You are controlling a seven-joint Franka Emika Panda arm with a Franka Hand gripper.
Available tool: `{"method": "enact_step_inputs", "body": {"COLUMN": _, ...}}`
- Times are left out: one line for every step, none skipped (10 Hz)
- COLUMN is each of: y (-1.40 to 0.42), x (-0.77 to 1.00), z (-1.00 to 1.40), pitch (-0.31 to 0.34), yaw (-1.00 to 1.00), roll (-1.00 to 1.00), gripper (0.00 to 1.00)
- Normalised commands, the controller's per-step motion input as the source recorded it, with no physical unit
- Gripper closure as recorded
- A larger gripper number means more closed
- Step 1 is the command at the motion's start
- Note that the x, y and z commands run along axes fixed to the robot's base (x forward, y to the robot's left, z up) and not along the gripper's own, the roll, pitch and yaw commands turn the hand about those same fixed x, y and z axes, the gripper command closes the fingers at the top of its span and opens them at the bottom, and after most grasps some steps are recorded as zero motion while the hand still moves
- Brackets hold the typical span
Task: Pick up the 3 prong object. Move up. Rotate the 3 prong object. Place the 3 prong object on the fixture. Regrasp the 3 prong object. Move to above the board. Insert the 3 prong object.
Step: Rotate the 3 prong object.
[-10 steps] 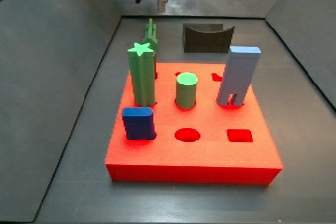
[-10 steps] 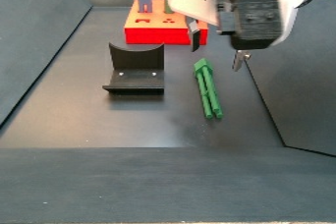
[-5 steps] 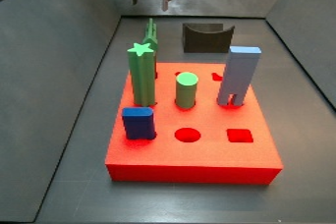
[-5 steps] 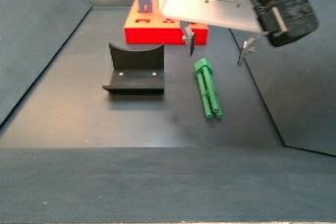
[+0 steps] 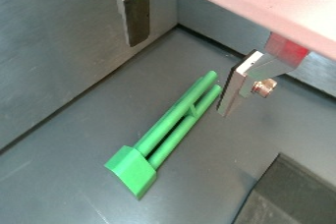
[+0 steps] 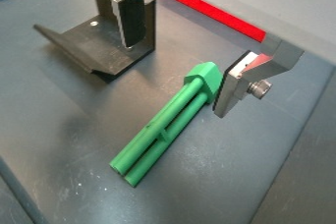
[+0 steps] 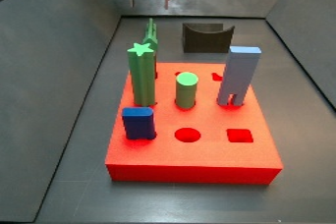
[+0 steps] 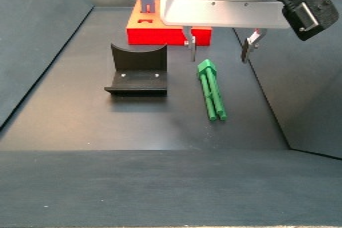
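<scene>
The hand (image 8: 218,48) hung above the dark floor with its two fingers spread wide and nothing between them. The 3 prong object (image 8: 211,90) lay flat on the floor below it, untouched. In both wrist views the green bar ran lengthwise through the gap between the fingers: one finger (image 5: 137,17) stood well off to one side of it, the second finger (image 5: 242,84) close beside the bar's far end, apart from it. In a wrist view the bar (image 6: 167,123) showed its lobed end face towards the camera, with the fixture (image 6: 102,43) behind one finger and the edge of the board (image 6: 210,8) beyond. In a side view the fixture (image 8: 136,69) stood just beside the bar, and the board (image 8: 154,29) lay farther back, partly hidden by the hand's body.
</scene>
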Motion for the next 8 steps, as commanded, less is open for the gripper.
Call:
{"method": "enact_step_inputs", "body": {"y": 0.0, "x": 0.03, "z": -0.04, "pitch": -0.021, "yaw": 0.22, "roll": -0.02, "gripper": 0.0}}
{"method": "enact_step_inputs", "body": {"y": 0.0, "x": 0.0, "z": -1.0, "pitch": 0.0, "yaw": 0.0, "roll": 0.0, "gripper": 0.0}}
{"method": "enact_step_inputs", "body": {"y": 0.0, "x": 0.0, "z": -1.0, "pitch": -0.006, "yaw": -0.04, "roll": 0.0, "gripper": 0.0}}
{"method": "enact_step_inputs", "body": {"y": 0.0, "x": 0.02, "z": -1.0, "pitch": -0.029, "yaw": -0.04, "roll": -0.01, "gripper": 0.0}}
{"method": "enact_step_inputs", "body": {"y": 0.0, "x": 0.02, "z": -1.0, "pitch": -0.038, "yaw": -0.03, "roll": -0.02, "gripper": 0.0}}
{"method": "enact_step_inputs", "body": {"y": 0.0, "x": 0.03, "z": -1.0, "pitch": -0.044, "yaw": -0.02, "roll": -0.05, "gripper": 0.0}}
{"method": "enact_step_inputs", "body": {"y": 0.0, "x": 0.04, "z": -1.0, "pitch": -0.047, "yaw": -0.01, "roll": -0.07, "gripper": 0.0}}
{"method": "enact_step_inputs", "body": {"y": 0.01, "x": 0.05, "z": -0.98, "pitch": -0.051, "yaw": 0.0, "roll": -0.09, "gripper": 0.0}}
